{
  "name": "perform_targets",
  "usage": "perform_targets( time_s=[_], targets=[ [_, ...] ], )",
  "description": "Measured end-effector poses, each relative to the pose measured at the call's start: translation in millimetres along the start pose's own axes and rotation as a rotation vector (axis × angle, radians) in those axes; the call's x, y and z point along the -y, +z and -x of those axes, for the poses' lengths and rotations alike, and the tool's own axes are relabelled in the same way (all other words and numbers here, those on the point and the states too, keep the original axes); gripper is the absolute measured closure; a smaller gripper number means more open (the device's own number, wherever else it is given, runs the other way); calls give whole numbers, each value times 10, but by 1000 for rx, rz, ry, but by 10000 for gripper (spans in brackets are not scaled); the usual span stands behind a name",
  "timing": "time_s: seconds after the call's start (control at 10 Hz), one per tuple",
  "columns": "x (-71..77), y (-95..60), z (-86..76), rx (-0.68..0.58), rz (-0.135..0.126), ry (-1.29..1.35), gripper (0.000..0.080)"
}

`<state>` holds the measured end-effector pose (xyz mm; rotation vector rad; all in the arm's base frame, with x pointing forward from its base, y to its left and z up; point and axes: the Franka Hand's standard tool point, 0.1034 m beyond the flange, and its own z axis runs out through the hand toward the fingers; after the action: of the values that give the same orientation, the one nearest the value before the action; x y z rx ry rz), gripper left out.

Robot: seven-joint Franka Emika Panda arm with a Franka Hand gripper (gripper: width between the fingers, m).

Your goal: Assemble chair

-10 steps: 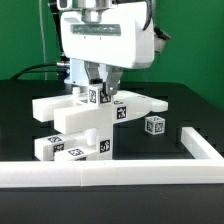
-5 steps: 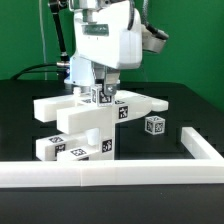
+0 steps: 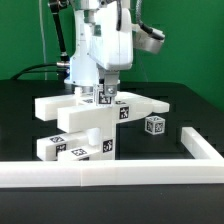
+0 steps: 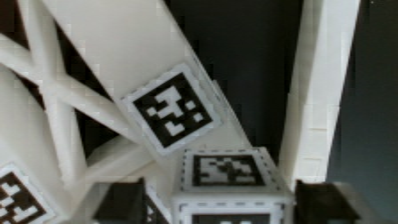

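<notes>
Nearest in the exterior view runs the long white border frame [image 3: 110,171], lying across the front of the black desk [image 3: 20,120] and turning back along the exterior view's right. Just behind its front rail sits the chair [image 3: 95,118], a blocky white structure still in progress: a low tagged block [image 3: 62,148] rests on the desk at the front, an upright block [image 3: 104,140] stands beside it, and a flat panel [image 3: 85,119] lies across them. Behind that, a longer white panel [image 3: 140,103] stretches toward the exterior view's right, with a black-and-white tag [image 3: 123,112] facing forward near its middle.

To the exterior view's right of the structure, apart from it and inside the frame's corner, a small tagged cube [image 3: 154,126] stands alone on the desk.

Farther back and above, the white arm comes down over the middle of the chair. Its fingers [image 3: 103,93] straddle a small tagged piece [image 3: 103,98] on top of the structure. In the wrist view the two dark fingers [image 4: 128,200] stand on either side of that tagged piece [image 4: 228,172], with a visible gap on the left side only, so they are parted and grip nothing. Beyond them, white bars and a larger tag [image 4: 173,106] cross the dark desk.
</notes>
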<state>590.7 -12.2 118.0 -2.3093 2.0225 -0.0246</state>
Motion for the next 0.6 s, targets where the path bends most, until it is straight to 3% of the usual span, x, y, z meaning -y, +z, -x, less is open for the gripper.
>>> perform_targets(
  time_s=[0.1, 0.6],
  targets=[
    [11, -10, -1, 0, -2, -74, 176],
    [10, -4, -5, -2, -1, -419, 151]
  ],
)
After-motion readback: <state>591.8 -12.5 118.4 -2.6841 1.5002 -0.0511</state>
